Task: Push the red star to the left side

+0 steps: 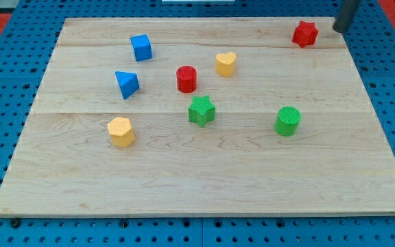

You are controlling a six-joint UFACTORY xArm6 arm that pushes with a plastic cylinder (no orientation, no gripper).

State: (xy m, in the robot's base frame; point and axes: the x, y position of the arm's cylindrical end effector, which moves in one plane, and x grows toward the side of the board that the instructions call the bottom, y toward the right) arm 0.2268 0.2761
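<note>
My rod comes in from the view's top right corner, slanting down toward the view's left, and only its lower stretch shows; the rest of the arm is out of frame. It carries no jaws, so there is nothing to open or close and nothing held: my tip point(336, 29) sits at the board's top right edge, touching no block. The red star point(305, 33) lies just to the view's left of my tip, near but apart from it, close to the top edge of the wooden board point(204, 178). Everything else is well away toward the view's left and bottom. A green cylinder point(287, 121) stands below the star. Nearer the middle are a yellow heart point(225, 64), a red cylinder point(186, 79) and a green star point(201, 110). Farther left are a blue cube point(141, 47), a blue triangular block point(126, 84) and a yellow hexagonal block point(121, 132). The board rests on a blue pegboard surface point(5, 82).
</note>
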